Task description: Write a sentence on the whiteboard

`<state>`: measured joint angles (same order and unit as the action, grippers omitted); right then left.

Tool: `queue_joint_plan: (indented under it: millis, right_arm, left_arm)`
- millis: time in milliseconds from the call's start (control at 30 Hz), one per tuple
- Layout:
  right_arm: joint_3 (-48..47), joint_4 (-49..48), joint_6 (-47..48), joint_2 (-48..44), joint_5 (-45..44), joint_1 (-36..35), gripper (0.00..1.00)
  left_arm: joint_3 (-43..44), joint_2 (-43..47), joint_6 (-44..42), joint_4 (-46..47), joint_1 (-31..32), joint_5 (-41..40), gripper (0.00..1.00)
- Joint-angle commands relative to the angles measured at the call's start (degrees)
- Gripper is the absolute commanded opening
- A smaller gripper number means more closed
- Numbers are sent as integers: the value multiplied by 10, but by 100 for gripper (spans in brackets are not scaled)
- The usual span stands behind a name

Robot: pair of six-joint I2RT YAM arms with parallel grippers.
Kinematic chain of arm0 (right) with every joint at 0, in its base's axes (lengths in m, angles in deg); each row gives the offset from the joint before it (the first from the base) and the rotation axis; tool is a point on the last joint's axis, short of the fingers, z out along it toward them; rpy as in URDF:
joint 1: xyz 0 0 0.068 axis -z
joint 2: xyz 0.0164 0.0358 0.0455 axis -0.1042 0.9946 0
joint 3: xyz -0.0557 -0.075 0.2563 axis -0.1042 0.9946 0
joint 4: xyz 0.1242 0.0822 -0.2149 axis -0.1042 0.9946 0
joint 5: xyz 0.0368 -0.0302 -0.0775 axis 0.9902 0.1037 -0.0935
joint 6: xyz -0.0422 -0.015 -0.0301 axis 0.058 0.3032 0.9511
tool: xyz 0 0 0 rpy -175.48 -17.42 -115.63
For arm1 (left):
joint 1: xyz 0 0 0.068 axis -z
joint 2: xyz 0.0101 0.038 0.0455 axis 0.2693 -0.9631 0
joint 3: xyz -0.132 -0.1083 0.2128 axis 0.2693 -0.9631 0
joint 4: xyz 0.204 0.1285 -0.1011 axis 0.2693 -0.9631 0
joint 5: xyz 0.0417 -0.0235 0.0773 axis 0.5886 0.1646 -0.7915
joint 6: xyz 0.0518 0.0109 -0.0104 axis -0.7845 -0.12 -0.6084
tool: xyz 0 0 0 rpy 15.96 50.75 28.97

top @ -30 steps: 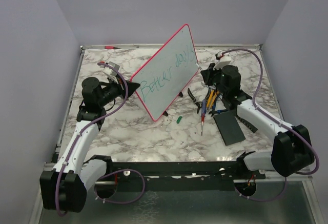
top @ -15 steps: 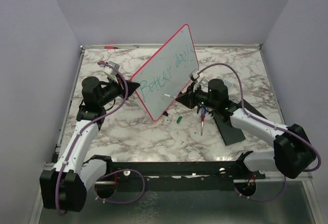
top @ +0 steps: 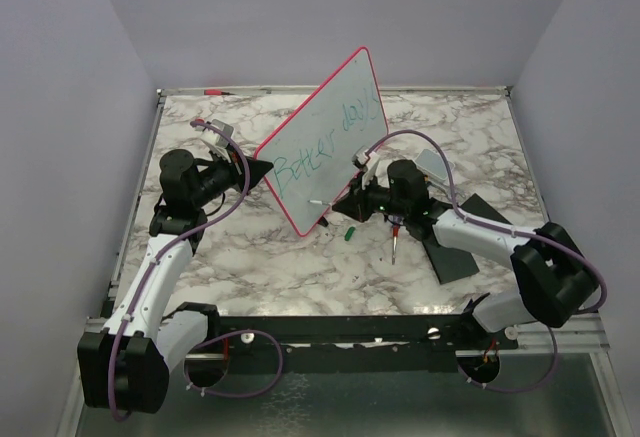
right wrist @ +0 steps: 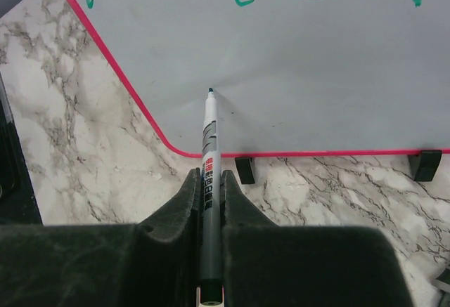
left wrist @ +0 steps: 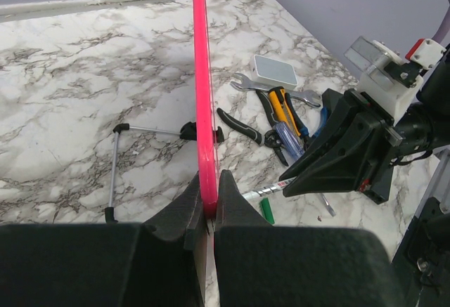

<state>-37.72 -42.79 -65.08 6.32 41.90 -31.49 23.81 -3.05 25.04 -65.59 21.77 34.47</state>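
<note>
A: Where's the board?

B: Whiteboard is propped at a tilt mid-table, face toward the right arm. Left gripper is closed on its near edge, steadying it.

A: Right side?

B: Right gripper is pinched tight on a marker, uncapped, tip at the board's lower corner, under the writing. Prob. touching, but can't be sure from the wrist cam.

A: Progress?

B: "Better days" is up in green across the top part, so approx. 2 words done. Unclear if that's the whole sentence. My guess is more words or a full stop are left, w/ plenty of blank board below.
</note>
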Motion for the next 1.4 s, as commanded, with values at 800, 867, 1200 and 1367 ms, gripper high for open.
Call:
queue_joint_plan:
  millis: [800, 867, 1200, 1367]
  right_arm:
    - [17, 15, 8, 60, -89, -14, 1]
    - [17, 15, 7, 58, -85, -14, 1]
    - [-1, 11, -9, -10, -44, -14, 1]
    - [-16, 7, -7, -7, -41, -14, 1]
  left_arm:
    - [-22, -24, -44, -112, 13, 13, 0]
    - [-23, -24, -44, -112, 12, 13, 0]
    - [-23, -22, -43, -112, 13, 13, 0]
    - [-24, -20, -43, -112, 13, 13, 0]
